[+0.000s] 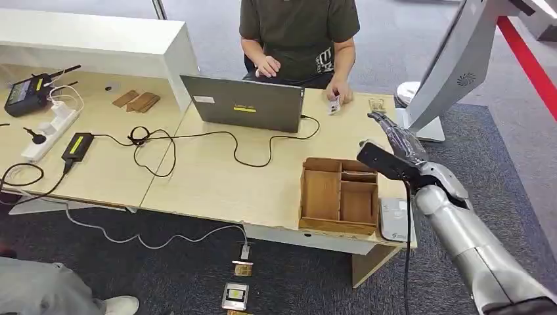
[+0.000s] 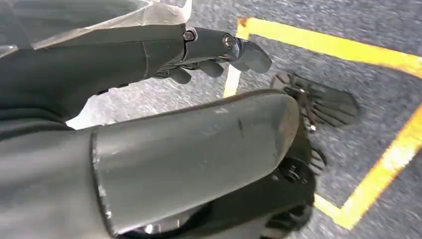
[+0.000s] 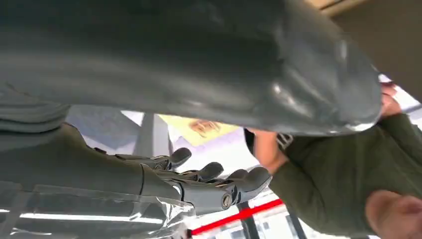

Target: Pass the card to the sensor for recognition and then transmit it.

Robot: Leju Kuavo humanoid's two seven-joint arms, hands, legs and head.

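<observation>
The robot's right hand [image 1: 396,136] hangs above the far right corner of the tabletop [image 1: 217,177], fingers apart and holding nothing, just beyond the wooden organizer box [image 1: 339,195] and the small white sensor [image 1: 393,220] lying beside it at the near edge. Across the tabletop, a person in a dark green shirt [image 1: 299,29] sits behind the grey laptop [image 1: 243,103] and pinches the card [image 1: 334,104] in one hand, well apart from the sensor. The left hand [image 2: 209,52] hangs over grey carpet marked with yellow tape [image 2: 383,172], its fingers loosely extended around nothing.
</observation>
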